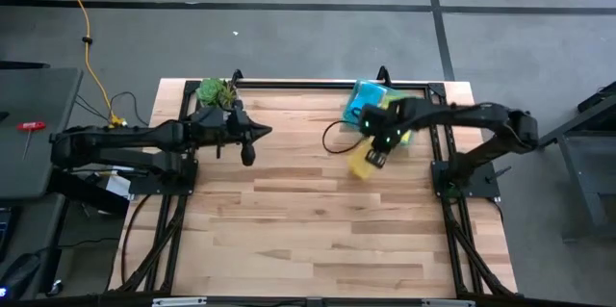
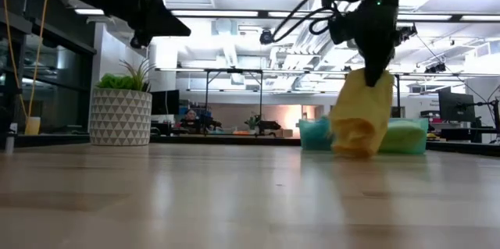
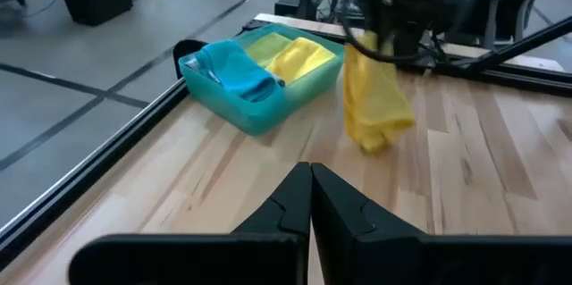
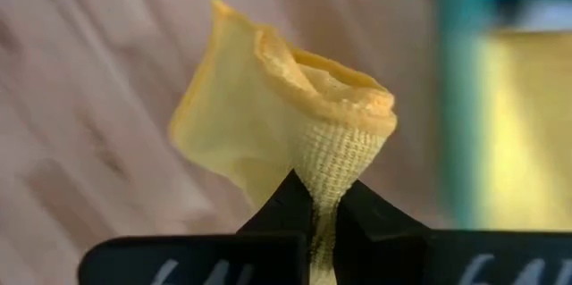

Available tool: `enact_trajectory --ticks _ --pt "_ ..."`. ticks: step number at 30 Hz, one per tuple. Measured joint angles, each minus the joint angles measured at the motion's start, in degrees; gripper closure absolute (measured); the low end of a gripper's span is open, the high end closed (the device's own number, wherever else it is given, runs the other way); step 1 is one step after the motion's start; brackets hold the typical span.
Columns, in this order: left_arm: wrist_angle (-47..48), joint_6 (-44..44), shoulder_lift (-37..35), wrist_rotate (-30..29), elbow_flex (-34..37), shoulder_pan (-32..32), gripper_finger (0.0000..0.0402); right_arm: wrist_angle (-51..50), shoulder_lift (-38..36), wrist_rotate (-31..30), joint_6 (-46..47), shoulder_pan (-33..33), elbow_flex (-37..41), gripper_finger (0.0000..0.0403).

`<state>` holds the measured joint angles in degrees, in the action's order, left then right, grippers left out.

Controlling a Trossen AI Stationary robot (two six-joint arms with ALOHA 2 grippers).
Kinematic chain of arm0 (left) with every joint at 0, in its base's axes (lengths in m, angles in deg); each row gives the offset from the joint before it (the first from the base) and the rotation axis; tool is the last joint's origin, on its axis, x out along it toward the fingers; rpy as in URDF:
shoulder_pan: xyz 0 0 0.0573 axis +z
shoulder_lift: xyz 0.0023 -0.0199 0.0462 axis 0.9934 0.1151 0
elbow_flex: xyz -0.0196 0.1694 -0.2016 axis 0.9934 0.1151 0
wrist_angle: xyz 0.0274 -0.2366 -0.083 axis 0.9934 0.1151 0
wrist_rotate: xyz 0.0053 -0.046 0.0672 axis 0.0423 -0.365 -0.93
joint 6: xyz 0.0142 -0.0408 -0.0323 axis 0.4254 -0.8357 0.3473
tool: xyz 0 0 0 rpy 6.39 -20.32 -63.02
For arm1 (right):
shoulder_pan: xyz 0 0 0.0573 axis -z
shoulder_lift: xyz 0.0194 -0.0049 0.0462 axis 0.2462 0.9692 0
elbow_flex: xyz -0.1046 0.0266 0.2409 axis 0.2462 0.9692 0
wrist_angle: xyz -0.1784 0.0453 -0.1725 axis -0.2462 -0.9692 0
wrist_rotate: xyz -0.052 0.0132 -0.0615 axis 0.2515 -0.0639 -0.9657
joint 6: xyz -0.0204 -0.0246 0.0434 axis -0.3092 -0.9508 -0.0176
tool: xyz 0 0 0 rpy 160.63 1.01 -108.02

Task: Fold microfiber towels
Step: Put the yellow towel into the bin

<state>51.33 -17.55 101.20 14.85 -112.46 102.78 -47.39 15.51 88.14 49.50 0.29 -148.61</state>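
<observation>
My right gripper point(image 1: 377, 153) is shut on a yellow microfiber towel point(image 1: 361, 163), which hangs bunched below it over the table's far right part; it also shows in the low view point(image 2: 361, 120) and the left wrist view point(image 3: 371, 97). A translucent teal tray point(image 3: 259, 111) at the far right holds a teal-blue towel point(image 3: 237, 71) and yellow and lime towels point(image 3: 299, 57). My left gripper point(image 3: 311, 187) is shut and empty, raised above the table's far left part, pointing toward the tray. My right gripper pinches a gathered bunch of the yellow towel point(image 4: 332, 173) between its two fingers, coming from above and pointing down. The towel hangs slack and crumpled below the fingers; its lower end point(image 2: 355, 149) is at about table level, and I cannot tell whether it touches.
A potted plant in a white patterned pot point(image 2: 120, 112) stands at the table's far left corner point(image 1: 214, 89). Bare wood point(image 1: 318, 230) spreads over the middle and near part of the table. A black frame rail point(image 3: 107, 155) runs along the far edge.
</observation>
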Motion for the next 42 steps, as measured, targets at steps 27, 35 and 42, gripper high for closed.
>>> enact_trajectory --ticks 27,35,42 --pt "-0.94 0.42 1.33 -5.9 -0.02 0.32 0.0401 -3.72 5.55 -15.32 -41.02 29.34 -8.44 0.0403" --pt "-0.91 0.55 1.3 -5.88 -0.02 0.86 0.0401 -1.2 13.14 -14.03 -42.63 30.18 -8.42 0.0403" --pt "-0.91 0.42 1.3 -5.86 -0.02 0.85 0.0401 -0.81 17.36 -13.64 -41.17 30.48 -8.42 0.0403"
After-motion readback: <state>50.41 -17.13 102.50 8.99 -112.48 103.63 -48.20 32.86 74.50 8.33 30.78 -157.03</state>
